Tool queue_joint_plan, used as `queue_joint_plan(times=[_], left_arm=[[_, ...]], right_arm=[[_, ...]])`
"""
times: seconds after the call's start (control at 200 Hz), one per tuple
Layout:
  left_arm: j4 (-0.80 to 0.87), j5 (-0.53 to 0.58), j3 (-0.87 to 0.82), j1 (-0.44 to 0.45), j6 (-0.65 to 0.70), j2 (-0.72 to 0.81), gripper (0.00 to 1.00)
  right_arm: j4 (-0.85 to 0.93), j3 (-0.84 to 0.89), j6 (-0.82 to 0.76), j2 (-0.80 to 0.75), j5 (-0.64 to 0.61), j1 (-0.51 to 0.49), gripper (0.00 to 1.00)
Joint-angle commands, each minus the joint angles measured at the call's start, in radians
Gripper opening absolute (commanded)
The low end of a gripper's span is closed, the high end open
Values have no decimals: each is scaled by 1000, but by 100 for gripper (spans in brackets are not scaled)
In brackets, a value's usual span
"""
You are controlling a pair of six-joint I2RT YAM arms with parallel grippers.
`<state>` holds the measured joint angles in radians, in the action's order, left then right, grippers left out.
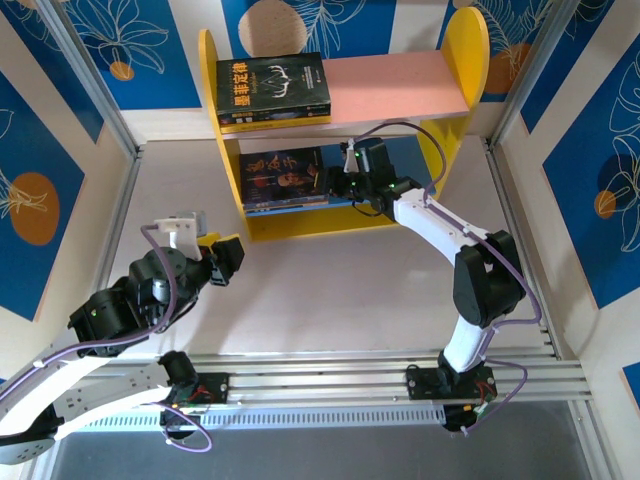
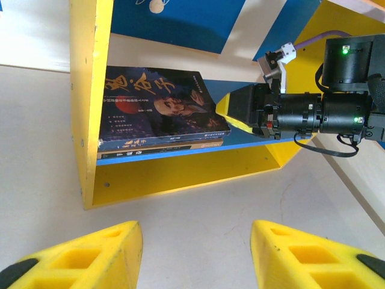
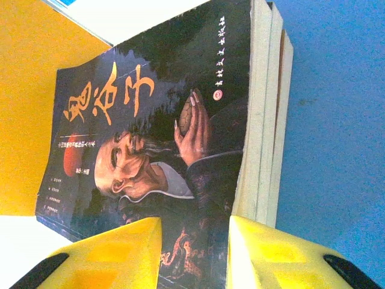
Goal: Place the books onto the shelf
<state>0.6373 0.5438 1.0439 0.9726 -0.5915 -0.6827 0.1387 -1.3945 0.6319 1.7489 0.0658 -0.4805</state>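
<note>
The shelf (image 1: 400, 86) stands at the back, with yellow sides, a pink top board and a blue lower board (image 3: 337, 120). A stack of books with a black one on top lies flat on the pink board. A stack of books (image 1: 285, 178) topped by a dark cover with an old man (image 3: 156, 120) lies on the blue board (image 2: 255, 133). My right gripper (image 1: 338, 188) reaches into the lower level, its jaws (image 3: 194, 241) partly apart over the stack's near end, with nothing clamped between them. My left gripper (image 1: 225, 258) hovers open and empty over the table (image 2: 195, 253), in front of the shelf.
A yellowish book edge (image 1: 270, 125) shows under the black book on the pink board. Blue and white patterned walls (image 1: 60, 150) enclose the table on both sides and behind. An aluminium rail (image 1: 330, 375) with the arm bases runs along the near edge.
</note>
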Motion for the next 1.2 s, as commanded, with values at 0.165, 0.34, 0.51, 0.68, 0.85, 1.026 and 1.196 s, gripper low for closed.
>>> queue_joint_plan(times=[0.165,0.34,0.51,0.68,0.85,1.026,1.196], left_arm=[[13,6,4,-8,25,0,51],[12,7,0,-8,25,-1,51],[12,9,0,-8,25,-3,51],[16,12,2,-8,25,-3,52],[17,11,1,-7,25,-5,52],[23,4,4,-8,29,-12,52],[27,0,4,-8,32,-22,55]], right_arm=[[-82,-11,22,-21,135,-20,35],[-92,-1,30,-14,140,-21,35],[-104,14,38,6,141,-23,35],[-110,12,44,18,133,-20,35],[-110,7,48,31,142,-13,35],[-111,14,44,20,146,-13,35],[-101,38,33,20,143,-9,36]])
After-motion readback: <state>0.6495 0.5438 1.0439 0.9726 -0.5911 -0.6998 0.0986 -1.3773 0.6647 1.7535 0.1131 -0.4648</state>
